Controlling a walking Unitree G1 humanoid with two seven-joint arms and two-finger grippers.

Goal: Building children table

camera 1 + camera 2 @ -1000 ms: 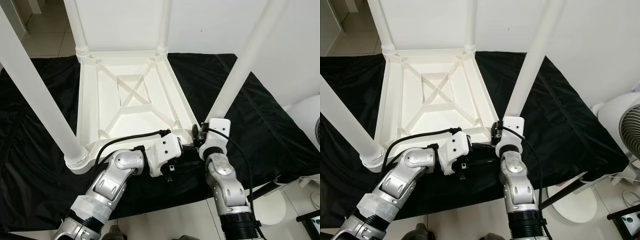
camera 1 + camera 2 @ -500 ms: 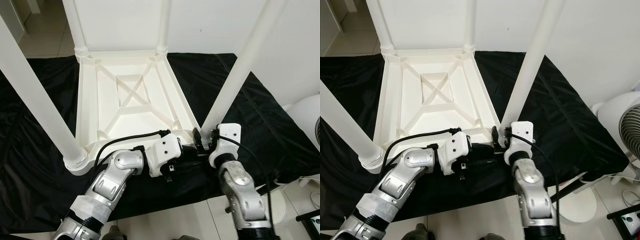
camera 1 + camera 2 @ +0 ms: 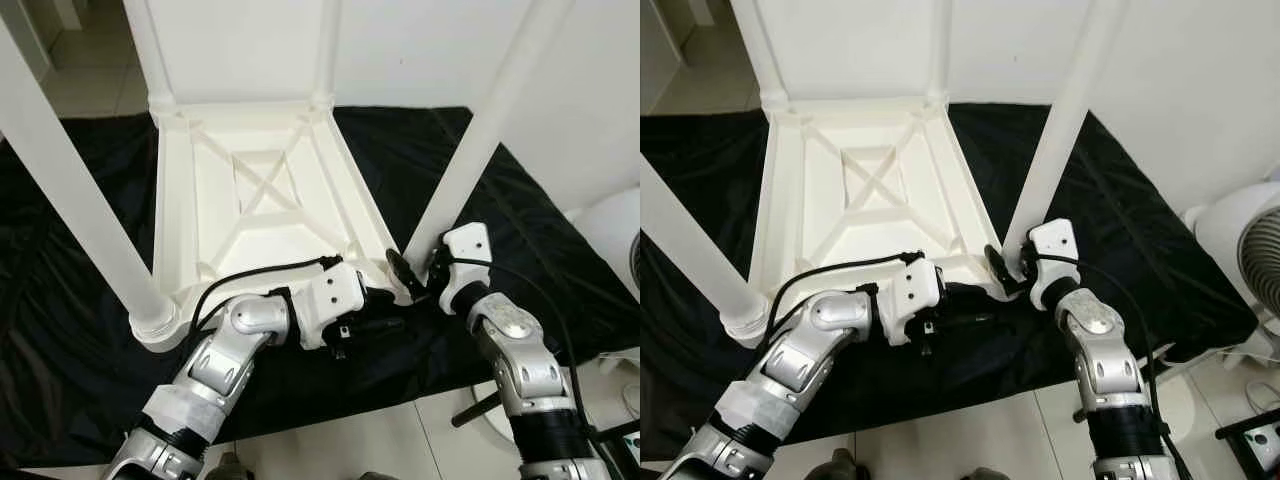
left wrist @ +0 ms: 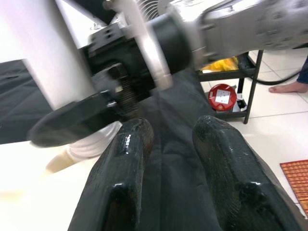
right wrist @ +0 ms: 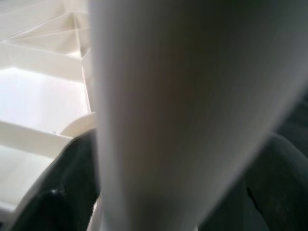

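Nearest you, your left pincer (image 3: pixel 385 325) hovers low over the black cloth (image 3: pixel 60 290) just beside the tabletop's near edge, fingers (image 4: pixel 127 159) parted and holding nothing, likely waiting while the other arm works. Your right pincer (image 3: pixel 412 282) straddles the foot of the near right leg (image 3: pixel 480 140), one finger (image 5: pixel 53 192) on each side, apparently to seat or steady it in its corner socket. Beyond, the white children table (image 3: pixel 260 200) rests upside down, ribbed underside up, four round legs standing up.
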